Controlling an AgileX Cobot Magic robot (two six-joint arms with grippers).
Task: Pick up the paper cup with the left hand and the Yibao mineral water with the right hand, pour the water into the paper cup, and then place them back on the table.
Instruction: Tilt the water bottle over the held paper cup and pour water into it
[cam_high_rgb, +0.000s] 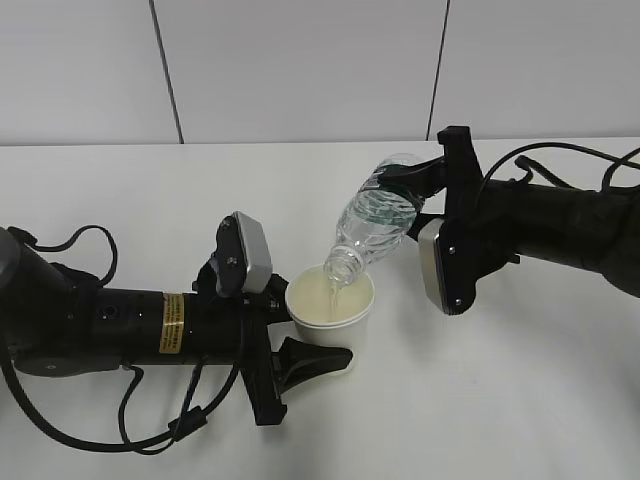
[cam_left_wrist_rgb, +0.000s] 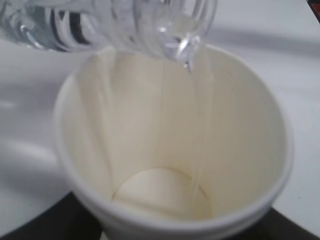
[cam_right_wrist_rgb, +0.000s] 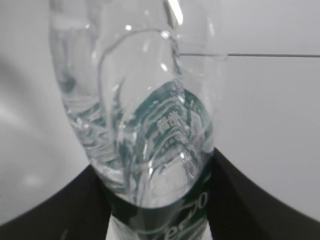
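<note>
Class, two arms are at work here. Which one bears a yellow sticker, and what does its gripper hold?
The left arm has the sticker on its barrel; its gripper holds the paper cup. The stickerless right arm tilts the bottle over the cup.

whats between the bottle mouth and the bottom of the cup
A thin stream of water falls from the Yibao mineral water into the paper cup, nothing else; the left wrist view shows it best.
</note>
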